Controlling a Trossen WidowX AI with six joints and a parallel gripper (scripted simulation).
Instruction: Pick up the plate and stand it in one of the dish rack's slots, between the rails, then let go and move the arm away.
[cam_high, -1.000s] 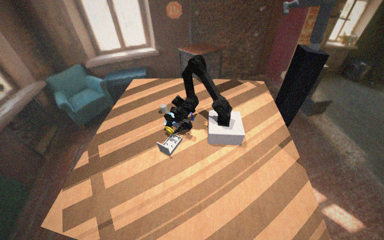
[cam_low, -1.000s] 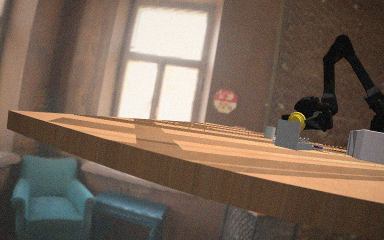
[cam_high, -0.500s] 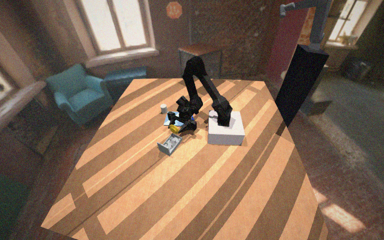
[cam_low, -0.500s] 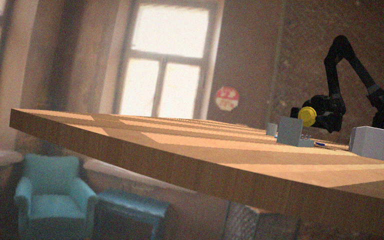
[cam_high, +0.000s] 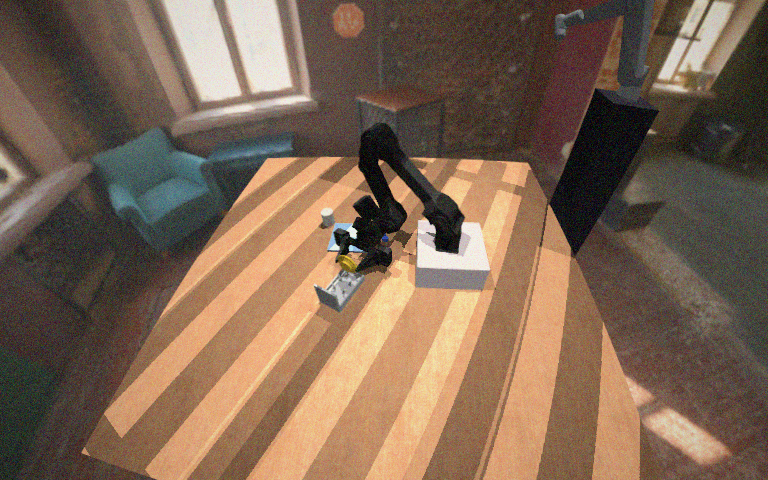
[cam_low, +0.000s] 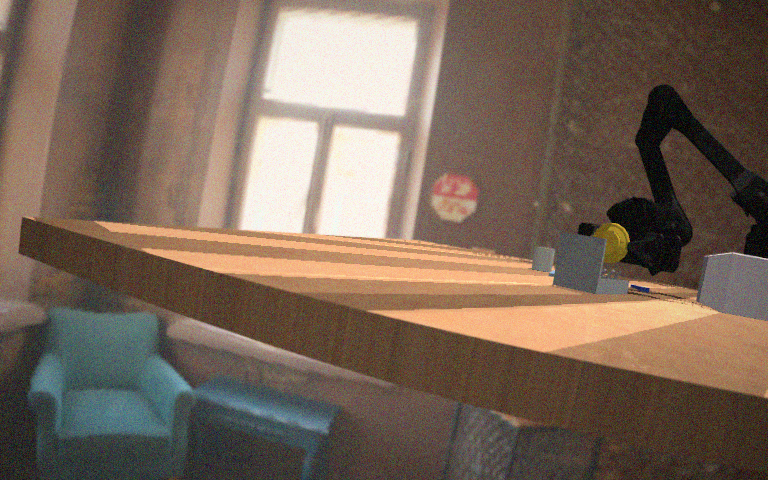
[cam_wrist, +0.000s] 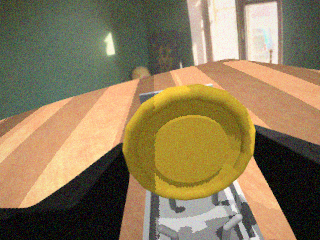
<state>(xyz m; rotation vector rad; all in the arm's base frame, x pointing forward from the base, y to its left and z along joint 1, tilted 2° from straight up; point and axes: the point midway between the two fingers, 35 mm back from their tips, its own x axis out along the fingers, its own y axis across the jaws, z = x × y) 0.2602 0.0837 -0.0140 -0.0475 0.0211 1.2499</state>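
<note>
A yellow plate (cam_high: 347, 263) (cam_low: 614, 243) (cam_wrist: 192, 145) is held on edge, close to upright, above the dish rack's end away from its tall panel. My gripper (cam_high: 352, 261) (cam_wrist: 188, 141) is shut on the plate, with one black finger at each side of its rim. The grey dish rack (cam_high: 338, 291) (cam_low: 578, 263) stands on the table under and just beyond the plate, with short rails and a tall end panel. In the wrist view the plate hides part of the rack. Whether the plate's lower edge touches the rails cannot be told.
A white cup (cam_high: 327, 217) (cam_low: 543, 258) stands behind the rack. A light blue mat (cam_high: 334, 245) lies partly under the arm. A blue object (cam_high: 385, 239) (cam_low: 640, 288) lies near it. A white box (cam_high: 451, 276) (cam_low: 736, 285) is at the arm's base.
</note>
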